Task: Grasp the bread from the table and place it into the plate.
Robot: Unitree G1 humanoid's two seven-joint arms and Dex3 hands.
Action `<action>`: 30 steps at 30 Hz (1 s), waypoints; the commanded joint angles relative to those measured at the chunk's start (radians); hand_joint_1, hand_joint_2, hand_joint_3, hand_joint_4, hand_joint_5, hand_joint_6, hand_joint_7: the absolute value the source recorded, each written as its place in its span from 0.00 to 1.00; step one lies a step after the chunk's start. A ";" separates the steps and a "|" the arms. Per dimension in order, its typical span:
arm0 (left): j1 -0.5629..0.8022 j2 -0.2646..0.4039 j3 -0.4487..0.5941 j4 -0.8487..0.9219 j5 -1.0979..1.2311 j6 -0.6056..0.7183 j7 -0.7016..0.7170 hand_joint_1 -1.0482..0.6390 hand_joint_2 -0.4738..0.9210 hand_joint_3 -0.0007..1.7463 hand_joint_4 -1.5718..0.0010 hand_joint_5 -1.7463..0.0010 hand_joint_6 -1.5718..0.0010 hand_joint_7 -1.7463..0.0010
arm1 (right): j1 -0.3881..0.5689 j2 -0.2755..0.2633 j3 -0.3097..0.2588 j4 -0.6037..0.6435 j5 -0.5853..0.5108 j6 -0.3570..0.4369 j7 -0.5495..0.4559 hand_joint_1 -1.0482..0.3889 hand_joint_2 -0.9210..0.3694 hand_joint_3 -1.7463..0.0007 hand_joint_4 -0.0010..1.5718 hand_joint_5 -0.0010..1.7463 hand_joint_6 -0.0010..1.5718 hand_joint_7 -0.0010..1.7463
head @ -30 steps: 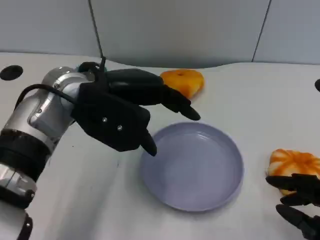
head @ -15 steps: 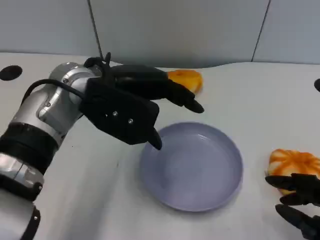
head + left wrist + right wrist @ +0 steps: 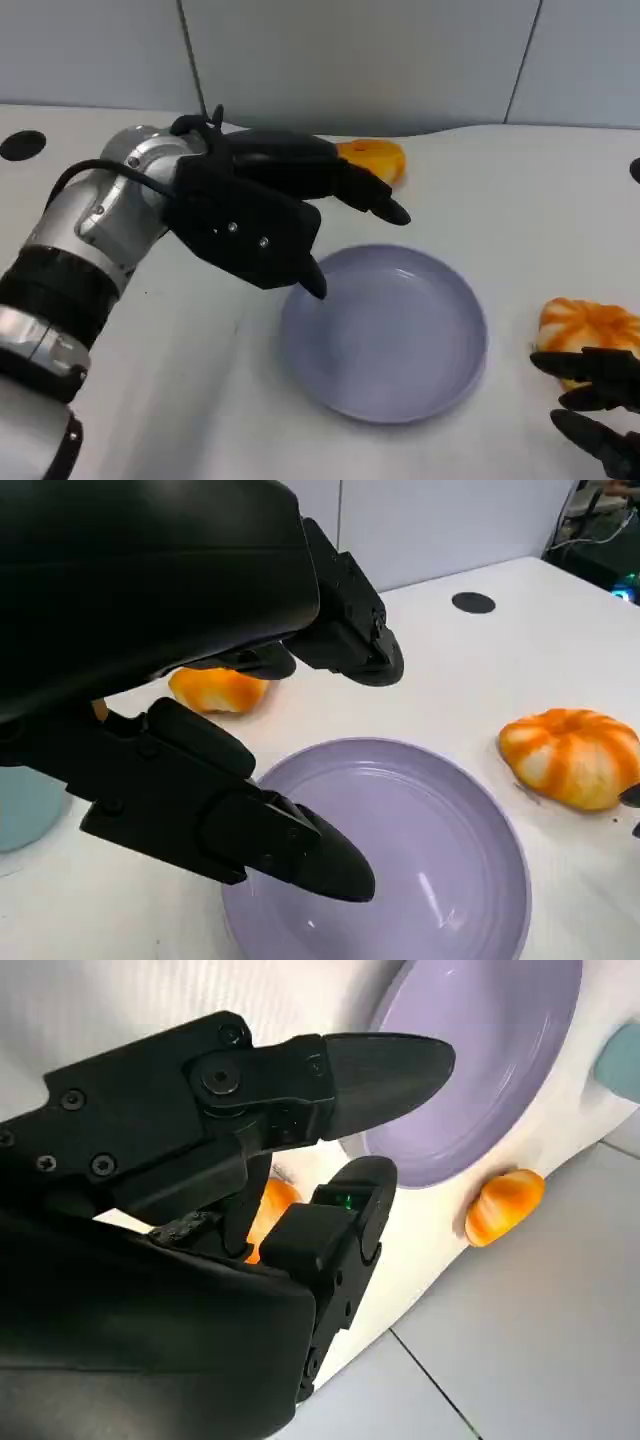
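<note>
The left hand [image 3: 265,215] hangs above the table just beside the purple plate [image 3: 385,390], fingers spread and reaching toward the far bread [image 3: 378,160], holding nothing. That bread lies on the white table [image 3: 520,200] beyond the plate's far rim, partly hidden behind the fingertips in the head view; the left wrist view shows it sitting apart from the plate with a clear strip of table between them.

To take it well, I judge the hand should carry on over the bread until the thumb sits on one side and the other fingers on the opposite side, then lower so the fingers straddle the roll low on its flanks before closing. The bun looks soft and rounded (a gentle squeeze should do, since a hard one could dent it or squirt it sideways). Keeping the thumb off the plate's rim matters too, as it hovers close to that edge.

The plate holds nothing; its shallow bowl is bare in the head and left wrist views.

A second bread [image 3: 590,330] rests well to the plate's other side, with the right hand [image 3: 600,400] just beside it, fingers apart and gripping nothing
</note>
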 commanded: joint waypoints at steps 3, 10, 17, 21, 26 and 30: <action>0.001 0.009 0.000 0.001 0.000 0.000 0.003 0.22 0.94 0.00 0.89 0.80 0.70 1.00 | 0.006 -0.009 -0.008 -0.012 -0.006 0.004 -0.006 0.56 0.00 0.80 0.43 0.35 0.52 0.00; 0.002 0.008 0.000 -0.003 0.001 0.007 0.001 0.22 0.94 0.00 0.90 0.79 0.70 1.00 | 0.006 -0.009 -0.010 -0.008 0.000 -0.001 -0.004 0.56 0.00 0.80 0.43 0.36 0.52 0.00; 0.003 0.001 -0.002 0.017 0.008 -0.011 0.027 0.21 0.93 0.00 0.90 0.77 0.70 1.00 | 0.006 -0.012 -0.011 -0.001 0.000 -0.001 -0.003 0.56 0.00 0.80 0.41 0.36 0.52 0.00; -0.002 -0.004 -0.010 0.022 0.031 -0.013 0.054 0.23 0.94 0.00 0.90 0.76 0.71 1.00 | 0.005 -0.012 -0.011 0.016 -0.002 -0.023 -0.010 0.56 0.00 0.81 0.42 0.36 0.53 0.00; -0.003 -0.008 -0.010 0.032 0.044 -0.023 0.078 0.23 0.94 0.00 0.91 0.75 0.72 1.00 | 0.003 -0.012 -0.011 0.028 -0.003 -0.041 -0.012 0.56 0.00 0.81 0.43 0.36 0.53 0.01; -0.003 -0.020 -0.024 0.028 0.131 0.008 0.212 0.24 0.95 0.01 0.93 0.76 0.73 1.00 | 0.004 -0.007 -0.005 0.002 -0.010 0.002 -0.005 0.55 0.00 0.81 0.43 0.36 0.52 0.00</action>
